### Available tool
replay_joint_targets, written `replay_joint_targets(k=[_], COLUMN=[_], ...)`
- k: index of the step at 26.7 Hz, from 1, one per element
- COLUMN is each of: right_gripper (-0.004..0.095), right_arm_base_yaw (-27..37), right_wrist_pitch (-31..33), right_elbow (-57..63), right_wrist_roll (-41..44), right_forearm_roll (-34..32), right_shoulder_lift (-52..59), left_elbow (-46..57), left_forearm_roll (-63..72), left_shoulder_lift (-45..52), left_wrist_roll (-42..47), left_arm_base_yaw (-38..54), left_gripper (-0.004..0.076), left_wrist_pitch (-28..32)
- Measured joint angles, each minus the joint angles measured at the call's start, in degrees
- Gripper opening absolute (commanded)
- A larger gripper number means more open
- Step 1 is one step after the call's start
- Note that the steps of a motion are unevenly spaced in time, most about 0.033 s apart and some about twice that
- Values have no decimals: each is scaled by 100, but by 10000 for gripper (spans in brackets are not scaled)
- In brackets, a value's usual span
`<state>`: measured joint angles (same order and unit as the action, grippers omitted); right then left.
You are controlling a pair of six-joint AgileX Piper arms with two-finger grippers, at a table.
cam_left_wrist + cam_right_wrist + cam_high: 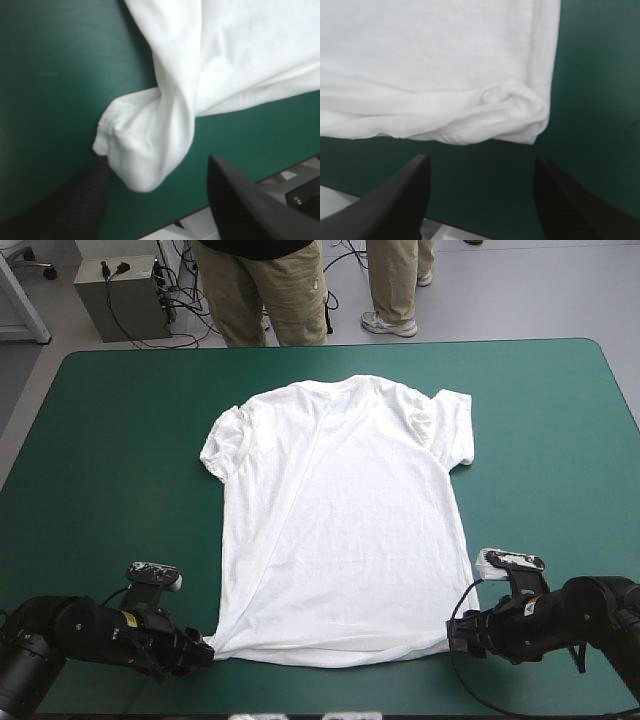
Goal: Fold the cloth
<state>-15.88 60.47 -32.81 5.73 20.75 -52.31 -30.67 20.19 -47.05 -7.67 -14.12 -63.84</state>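
T-shirt (340, 530) flat on table (120, 440), hem by near edge. Left gripper (204, 655) and right gripper (457, 636) at hem corners, fingers spread wide.

one T-shirt (340, 520), one left gripper (159, 200), one right gripper (481, 195)

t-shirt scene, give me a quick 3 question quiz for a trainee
1. True or false: the T-shirt lies spread out on the teal-green cover.
2. The left pincer is: A) open, B) shut on the T-shirt, C) out of view.
3. Which end of the T-shirt lies just ahead of the right pincer, collar or hem?

Key: 1 true; 2 A; 3 hem, at its bunched corner.
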Motion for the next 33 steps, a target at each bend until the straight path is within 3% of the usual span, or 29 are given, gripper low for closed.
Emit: replay_joint_targets(k=[6,13,20,27,33], right_gripper=[477,473,473,472,472], right_arm_base_yaw=[0,0,0,0,5], right_wrist_pitch=[154,149,149,149,127], right_elbow=[-801,-2050,-2542,-2601,-2603], right_wrist_roll=[5,446,624,682,713], right_forearm_roll=[-47,-710,-961,-961,-961], right_shoulder_lift=[0,0,-198,-464,-475], left_elbow=[-815,-1874,-2945,-4266,-4600], left_forearm_roll=[-63,-654,-817,-1286,-1511], left_shoulder_lift=[0,-485,-1923,-3674,-4850], left_wrist_roll=[206,561,566,767,801], left_arm_base_yaw=[0,0,0,0,0], left_gripper=[444,444,444,444,440], left_wrist_pitch=[-33,152,561,575,629])
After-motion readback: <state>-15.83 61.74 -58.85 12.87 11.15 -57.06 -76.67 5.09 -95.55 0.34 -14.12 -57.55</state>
